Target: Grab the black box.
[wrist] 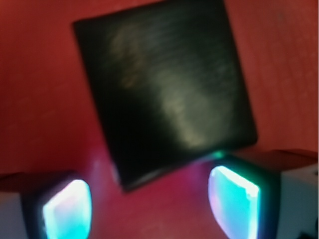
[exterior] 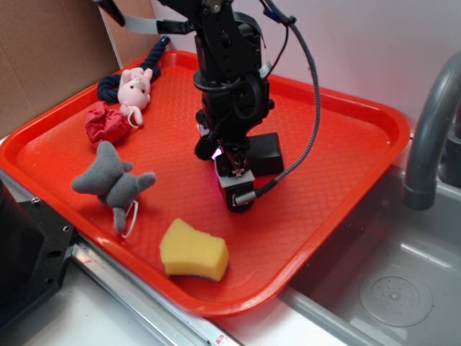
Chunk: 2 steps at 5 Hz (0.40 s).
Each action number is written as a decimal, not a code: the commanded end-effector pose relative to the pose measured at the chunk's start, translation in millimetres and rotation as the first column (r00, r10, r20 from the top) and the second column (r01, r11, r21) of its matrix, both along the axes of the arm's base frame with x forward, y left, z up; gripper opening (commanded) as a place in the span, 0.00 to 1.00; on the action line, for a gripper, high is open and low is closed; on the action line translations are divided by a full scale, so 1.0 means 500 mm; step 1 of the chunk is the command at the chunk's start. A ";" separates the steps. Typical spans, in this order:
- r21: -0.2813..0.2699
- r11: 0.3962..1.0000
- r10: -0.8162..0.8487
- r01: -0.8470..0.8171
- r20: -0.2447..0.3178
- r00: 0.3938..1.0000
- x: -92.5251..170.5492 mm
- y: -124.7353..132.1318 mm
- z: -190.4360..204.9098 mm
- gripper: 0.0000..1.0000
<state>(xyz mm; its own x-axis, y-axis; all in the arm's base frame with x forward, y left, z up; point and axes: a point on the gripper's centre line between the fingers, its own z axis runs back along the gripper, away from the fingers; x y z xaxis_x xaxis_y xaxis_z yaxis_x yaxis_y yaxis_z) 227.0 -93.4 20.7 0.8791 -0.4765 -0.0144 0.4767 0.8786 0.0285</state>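
We see an orange tray (exterior: 360,173) holding everything. The black box (exterior: 265,153) lies near the tray's middle, toward the far right edge, flat on the tray floor. Our claw (exterior: 216,151) hangs low right beside the box, on its left side in the exterior view. In the wrist view the box (wrist: 167,89) fills the upper middle, turned at an angle, and the two glowing fingertips (wrist: 67,209) sit spread apart below it, one at each lower corner; one box corner points down between them. The claw stands open and grips nothing; the right fingertip looks very near the box's edge, but we cannot tell whether it touches.

Also in the tray: a yellow sponge (exterior: 193,251) by the near edge, a grey plush (exterior: 112,184) toward the near left, a red cloth (exterior: 106,122) and a pink plush (exterior: 135,90) along the left side, and a blue rope (exterior: 119,76) at the far left corner.

The tray floor right of and in front of the box is bare up to the rim. Beyond the right rim stand a sink (exterior: 389,281) and a grey faucet (exterior: 428,137).
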 end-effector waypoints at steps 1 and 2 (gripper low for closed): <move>-0.035 0.999 0.025 -0.020 0.141 0.990 0.018 0.050 0.085 1.00; -0.139 0.990 0.012 0.020 0.226 0.974 0.015 0.056 0.153 1.00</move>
<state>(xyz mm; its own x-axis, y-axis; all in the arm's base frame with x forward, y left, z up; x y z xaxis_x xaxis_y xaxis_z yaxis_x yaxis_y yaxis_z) 234.2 -64.1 82.7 0.8582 -0.4763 0.1915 0.4831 0.8755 0.0123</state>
